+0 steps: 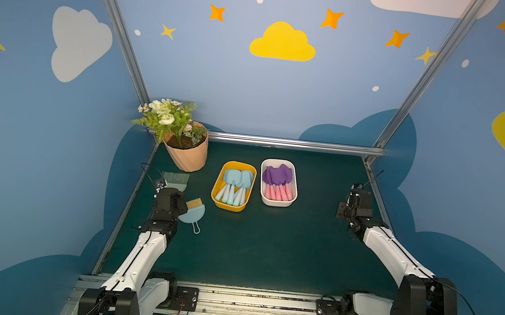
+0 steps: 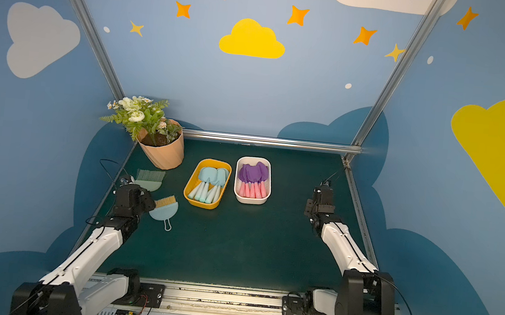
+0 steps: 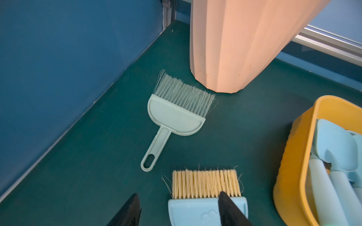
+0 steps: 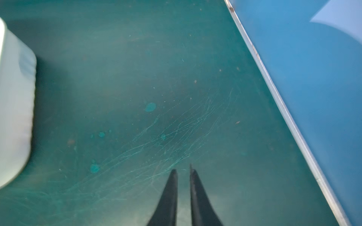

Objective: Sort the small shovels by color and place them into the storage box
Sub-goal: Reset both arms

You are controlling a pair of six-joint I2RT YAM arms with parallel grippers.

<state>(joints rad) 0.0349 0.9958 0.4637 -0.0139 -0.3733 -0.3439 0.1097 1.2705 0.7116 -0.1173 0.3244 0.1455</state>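
Several pale blue small shovels (image 1: 236, 179) (image 2: 211, 176) with mint handles lie in the yellow-orange storage box (image 1: 213, 192) (image 2: 185, 189), which also shows in the left wrist view (image 3: 290, 156) with those shovels (image 3: 333, 148). Several purple shovels (image 1: 276, 176) (image 2: 252, 174) with pink handles fill the white storage box (image 1: 275, 203) (image 2: 250, 200) (image 4: 13, 117) beside it. My left gripper (image 3: 179, 197) (image 1: 185, 204) is open and empty, left of the yellow box. My right gripper (image 4: 183, 171) (image 1: 342, 211) hovers over bare mat right of the white box, fingertips barely apart, holding nothing.
A peach flowerpot (image 1: 188, 155) (image 3: 235, 49) with flowers stands at the back left. A grey-green brush (image 1: 176, 179) (image 3: 176, 115) lies in front of it. A light blue brush with tan bristles (image 1: 192, 214) (image 3: 205, 185) lies under my left fingers. Blue walls and metal rails (image 4: 284, 107) bound the mat.
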